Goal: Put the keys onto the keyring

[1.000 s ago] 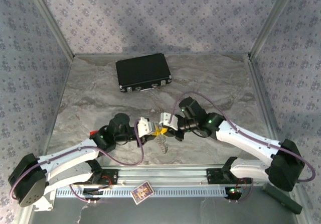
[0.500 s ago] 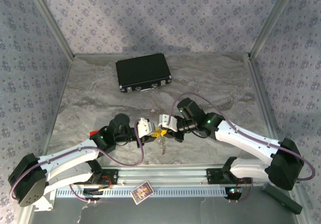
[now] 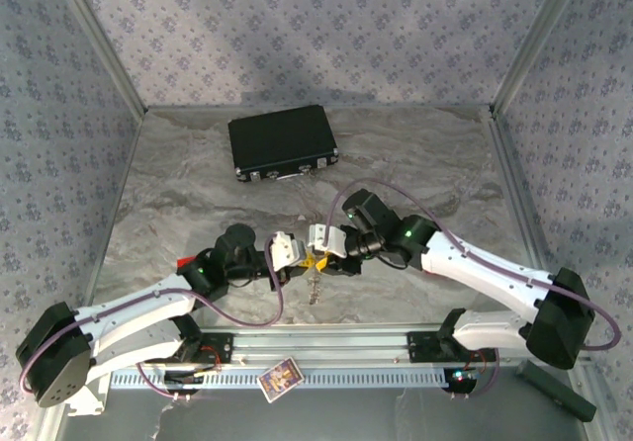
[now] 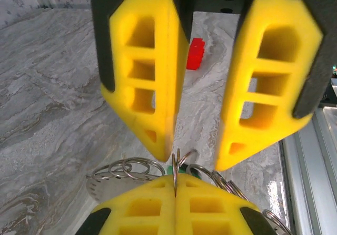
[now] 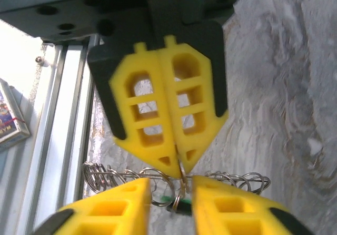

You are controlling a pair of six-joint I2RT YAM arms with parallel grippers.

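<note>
The keyring (image 4: 126, 167) is a cluster of silvery wire rings held just above the table. My left gripper (image 4: 175, 179) is shut, pinching one upright ring of the keyring (image 5: 231, 179) between its yellow fingertips. Facing it tip to tip, my right gripper (image 5: 169, 185) is open, its fingers on either side of that pinched ring. A key with a green head (image 5: 167, 199) hangs among the rings between the right fingers, and green (image 4: 171, 169) peeks out by the left tips. In the top view the two grippers (image 3: 309, 258) meet at mid-table with the keyring (image 3: 315, 285) dangling below.
A black case (image 3: 283, 142) lies at the back of the table. A red block (image 4: 196, 53) sits near the left arm (image 3: 183, 261). The metal rail (image 5: 68, 114) runs along the near edge, with a small card (image 3: 279, 377) on it.
My right gripper has gone from shut to open. The left gripper stays shut on the ring, and the hanging keyring has swung slightly.
</note>
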